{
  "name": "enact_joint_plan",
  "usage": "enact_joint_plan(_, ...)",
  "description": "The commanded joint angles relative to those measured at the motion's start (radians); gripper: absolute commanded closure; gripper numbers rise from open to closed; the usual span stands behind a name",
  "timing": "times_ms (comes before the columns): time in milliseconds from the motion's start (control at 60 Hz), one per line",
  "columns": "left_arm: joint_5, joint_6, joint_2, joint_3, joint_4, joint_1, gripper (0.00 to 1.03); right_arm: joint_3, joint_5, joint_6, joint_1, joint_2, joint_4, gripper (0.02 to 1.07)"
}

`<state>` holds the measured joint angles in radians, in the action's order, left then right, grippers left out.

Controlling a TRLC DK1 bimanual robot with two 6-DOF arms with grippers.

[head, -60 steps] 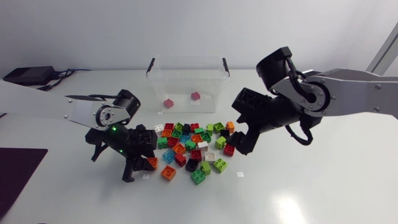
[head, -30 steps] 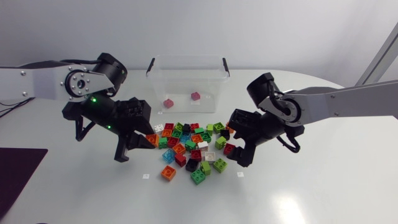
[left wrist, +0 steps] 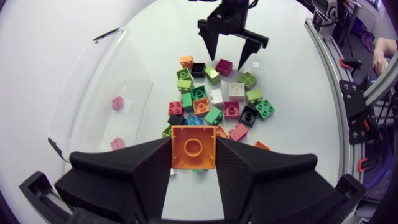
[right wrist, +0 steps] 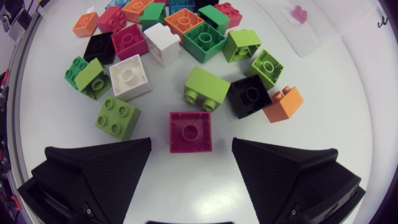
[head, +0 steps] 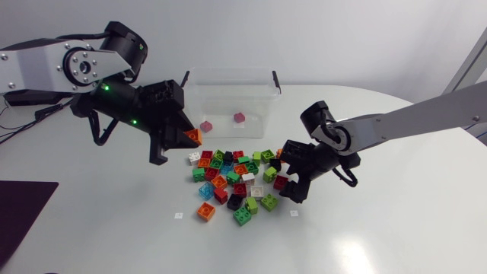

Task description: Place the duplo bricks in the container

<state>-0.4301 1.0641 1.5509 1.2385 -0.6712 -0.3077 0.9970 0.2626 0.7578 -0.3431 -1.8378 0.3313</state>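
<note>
My left gripper [head: 181, 141] is raised in front of the clear container [head: 230, 82], near its left corner, and is shut on an orange duplo brick [head: 193, 136] [left wrist: 193, 147]. Two pink bricks [head: 205, 125] lie inside the container [left wrist: 106, 93]. A pile of several coloured bricks [head: 236, 176] lies on the table in front of it. My right gripper [head: 293, 173] [right wrist: 191, 146] is low at the pile's right edge and open. A magenta brick [right wrist: 189, 131] sits flat on the table between its fingers, touching neither.
Beside the magenta brick lie a light green brick [right wrist: 118, 116], a white one [right wrist: 130, 76] and a black one [right wrist: 249, 96]. Small white tags [head: 178, 215] lie on the table in front of the pile. A dark mat [head: 19, 213] covers the near left.
My left gripper has risen from the table with the orange brick and moved back towards the container. My right gripper has come down at the pile's right edge.
</note>
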Motion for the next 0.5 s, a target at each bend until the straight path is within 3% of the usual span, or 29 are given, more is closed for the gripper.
enact_joint_plan(0,-0.015,-0.056,0.005,0.047,0.025,0.01,0.66,0.028,0.006,0.025,0.003,-0.035,-0.012,0.13)
enact_joint_plan(83,-0.016,-0.089,0.014,0.061,0.067,0.012,0.66,0.04,0.006,0.025,-0.002,-0.049,-0.012,0.16)
enact_joint_plan(217,-0.016,-0.164,0.051,0.096,0.139,0.019,0.66,0.048,0.009,0.023,-0.007,-0.058,-0.014,0.32)
enact_joint_plan(483,-0.015,-0.3,0.129,0.153,0.274,0.019,0.66,0.042,0.023,0.023,-0.016,-0.06,-0.026,0.82)
